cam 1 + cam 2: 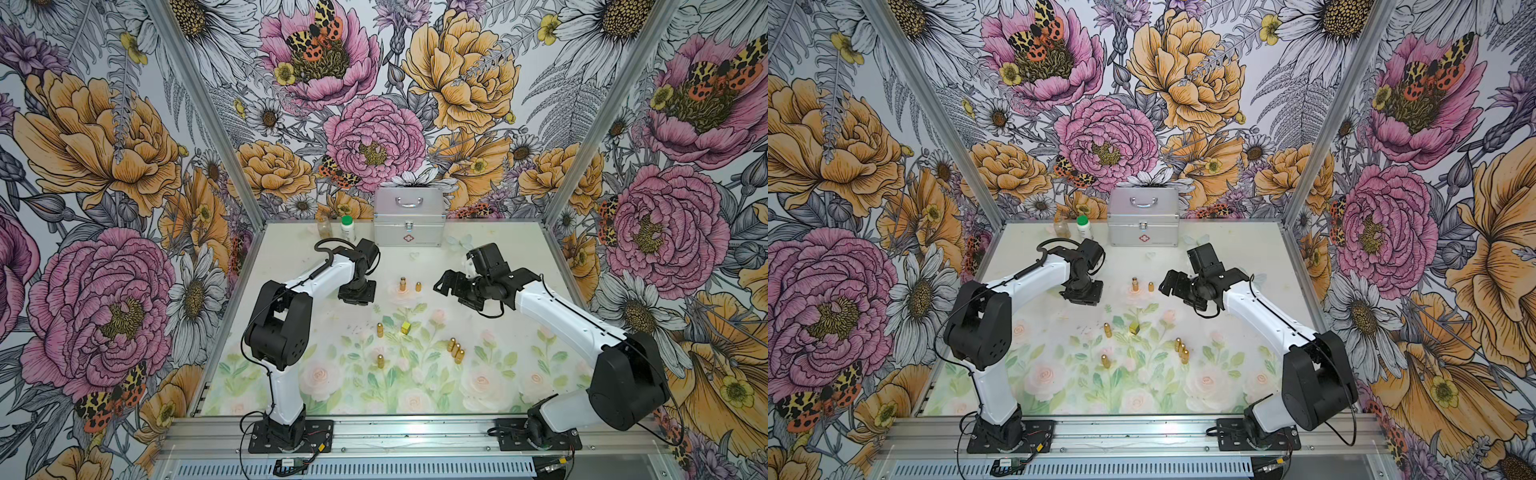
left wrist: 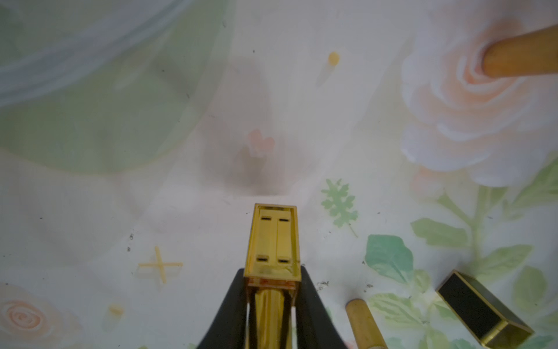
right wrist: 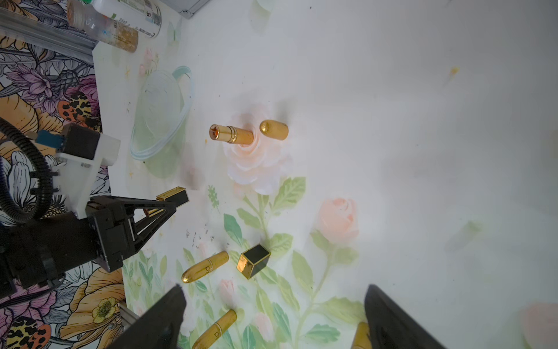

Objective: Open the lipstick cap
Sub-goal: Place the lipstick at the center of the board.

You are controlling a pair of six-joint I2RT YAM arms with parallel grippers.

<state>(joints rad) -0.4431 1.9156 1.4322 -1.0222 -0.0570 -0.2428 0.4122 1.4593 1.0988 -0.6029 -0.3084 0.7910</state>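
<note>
The left end effector [image 2: 273,273] is clamped on a square lipstick [image 2: 273,238]. Its dark fingers [image 2: 223,314] press the two sides, and the gold body sticks out past the tips, held off the tabletop [image 2: 120,196]. The square cap [image 3: 253,261], black with gold edges, is off. It lies on the tabletop apart from that end effector, roughly between the two end effectors and nearer the arm bases than either.

The right end effector [image 3: 274,290] hangs above the tabletop with its jaws wide apart and nothing between them.

Between the two end effectors a round lipstick [image 1: 402,284] stands upright and uncapped. Its round cap [image 1: 418,286] stands just beside it, on the right end effector's side. A closed gold tube [image 3: 205,267] lies just beside the square cap, on the left end effector's side. Three more tubes [image 1: 455,351] cluster toward the right arm's base.
</note>
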